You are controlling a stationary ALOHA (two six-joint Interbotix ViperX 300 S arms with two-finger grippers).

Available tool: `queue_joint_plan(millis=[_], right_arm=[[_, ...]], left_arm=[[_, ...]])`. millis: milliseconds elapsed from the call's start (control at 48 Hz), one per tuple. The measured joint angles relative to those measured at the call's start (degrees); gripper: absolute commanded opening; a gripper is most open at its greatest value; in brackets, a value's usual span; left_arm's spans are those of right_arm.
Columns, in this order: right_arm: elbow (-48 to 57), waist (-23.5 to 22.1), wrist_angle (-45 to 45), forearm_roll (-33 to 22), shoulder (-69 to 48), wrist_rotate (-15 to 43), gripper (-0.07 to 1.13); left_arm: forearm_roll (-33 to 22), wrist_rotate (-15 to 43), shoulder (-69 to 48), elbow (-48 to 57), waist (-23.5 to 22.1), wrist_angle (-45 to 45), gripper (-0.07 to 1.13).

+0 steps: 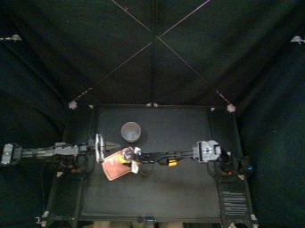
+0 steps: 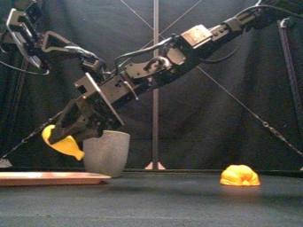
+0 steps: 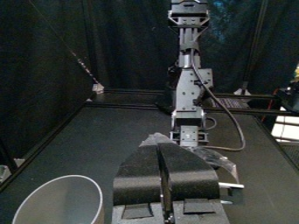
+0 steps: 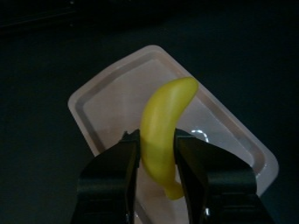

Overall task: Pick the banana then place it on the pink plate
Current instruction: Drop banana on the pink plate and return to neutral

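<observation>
Banana [image 4: 170,109] hangs clamped in the right gripper [image 4: 162,144] above the pink plate [image 4: 111,101]; next it likely needs lowering and release.

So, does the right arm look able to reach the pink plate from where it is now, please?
Probably yes: its fingers hold the banana right above the pink plate, with nothing between them; the grey cup stands clear to one side.
</observation>
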Motion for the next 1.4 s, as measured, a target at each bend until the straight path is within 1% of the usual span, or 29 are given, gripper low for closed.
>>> queue_joint_plan(millis=[83, 188, 417, 583, 729, 917, 1021, 1188, 1396], right_arm=[[-0.53, 0.18, 0.09, -0.09, 0.35, 0.09, 0.76], [-0.62, 0.18, 0.09, -0.09, 0.53, 0.09, 0.84], [1.32, 0.18, -1.32, -0.79, 0.44, 0.0, 0.85], [9.05, 0.18, -7.21, -1.58, -3.87, -0.09, 0.85], [18.9, 0.09, -17.14, -0.88, -10.81, 0.09, 0.85], [32.08, -0.18, -30.94, 1.32, -20.04, -0.09, 0.85], [38.14, -0.79, -36.39, 2.11, -24.35, -0.18, 0.85], [45.79, -2.99, -40.96, 2.29, -31.38, -0.09, 0.85], [52.65, -5.8, -41.92, 2.11, -40.34, -0.26, 0.85]], left_arm=[[0.0, 0.0, 0.09, 0.0, 0.0, 0.0, -0.02], [-0.09, 0.0, 0.0, 0.09, 0.0, 0.09, -0.02], [-0.09, 0.0, 0.0, 0.53, 0.0, 0.09, -0.02], [-0.09, 0.0, 0.0, 0.62, 0.0, 0.18, -0.02], [0.0, 0.0, 0.0, 0.79, -0.09, 0.18, -0.02], [0.0, 0.0, 0.0, 1.05, -0.09, 0.18, -0.02], [-0.09, 0.0, 0.0, 1.32, -0.09, 0.18, -0.02], [-0.09, 0.0, 0.0, 1.49, -0.09, 0.18, -0.02], [-0.09, 0.0, 0.0, 1.93, -0.09, 0.09, -0.02]])
